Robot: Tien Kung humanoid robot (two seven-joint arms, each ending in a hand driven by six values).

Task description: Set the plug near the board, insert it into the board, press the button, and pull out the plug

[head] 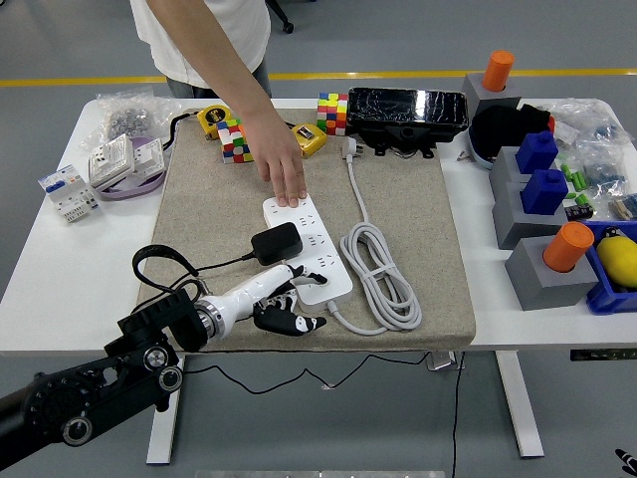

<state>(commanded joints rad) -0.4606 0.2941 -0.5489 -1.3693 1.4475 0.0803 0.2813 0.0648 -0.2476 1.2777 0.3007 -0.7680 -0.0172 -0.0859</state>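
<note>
From the head view, the left hand (282, 304) comes in from 8 o'clock over the grey mat (418, 199); its fingers are loosely curled and hold nothing, a finger on the white side reaching over the near left corner of the power strip (307, 249), the dark thumb (299, 321) resting on the mat at 6 o'clock of that corner. The black plug (276, 242) sits on the strip's left edge, at 12 o'clock of the hand and apart from it, its black cable (159, 261) looping away toward 9 o'clock. A person's hand (286, 174) presses flat on the far end of the strip. The strip's grey cord (380, 271) lies coiled at 3 o'clock of it. At 3 o'clock on the tabletop (60, 269), grey blocks hold shapes in their tops: orange cylinders (568, 246) and blue pieces (544, 189). A blue bin (600, 299) at the right edge holds a yellow object (619, 257)
</note>
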